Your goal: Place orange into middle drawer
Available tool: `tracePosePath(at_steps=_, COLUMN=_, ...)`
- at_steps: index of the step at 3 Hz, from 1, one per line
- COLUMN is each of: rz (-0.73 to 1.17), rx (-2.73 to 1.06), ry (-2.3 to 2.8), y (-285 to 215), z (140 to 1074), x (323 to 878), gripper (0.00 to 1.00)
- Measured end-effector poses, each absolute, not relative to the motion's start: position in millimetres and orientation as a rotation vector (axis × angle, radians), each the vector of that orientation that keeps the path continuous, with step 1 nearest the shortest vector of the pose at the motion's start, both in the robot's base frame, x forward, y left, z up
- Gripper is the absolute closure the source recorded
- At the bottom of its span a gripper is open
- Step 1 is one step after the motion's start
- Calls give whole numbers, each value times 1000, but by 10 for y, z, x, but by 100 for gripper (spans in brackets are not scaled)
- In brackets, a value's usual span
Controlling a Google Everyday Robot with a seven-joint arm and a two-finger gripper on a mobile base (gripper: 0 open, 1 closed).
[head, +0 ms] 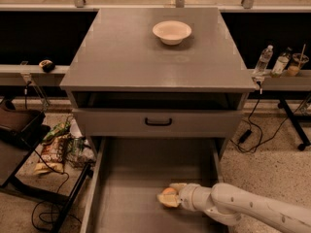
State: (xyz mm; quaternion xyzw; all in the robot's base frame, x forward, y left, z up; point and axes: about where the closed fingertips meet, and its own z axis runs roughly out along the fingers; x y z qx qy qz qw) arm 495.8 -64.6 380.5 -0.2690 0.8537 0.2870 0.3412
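Note:
The middle drawer [131,178] is pulled wide open below the cabinet, a grey box with a flat floor and low side walls. My gripper [167,196] reaches in from the lower right on a white arm, low over the drawer floor near its front. Its pale fingers are opening around the orange [168,192], of which only a small part shows between them. I cannot tell whether the orange touches the floor.
A white bowl [171,31] stands on the cabinet top [121,57]. A grey drawer front with a black handle [158,122] sits above the open drawer. Snack bags [51,152] and cables lie on the floor at left. Bottles [264,59] stand on a shelf at right.

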Motion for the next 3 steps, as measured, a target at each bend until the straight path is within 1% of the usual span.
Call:
tracePosePath(at_steps=1, rz=747, rx=-700, ry=2221, y=-645, z=3805, x=4957, gripper=0)
tracePosePath(at_steps=3, rz=775, rx=-697, ry=2216, y=-613, z=3831, x=4955, gripper=0)
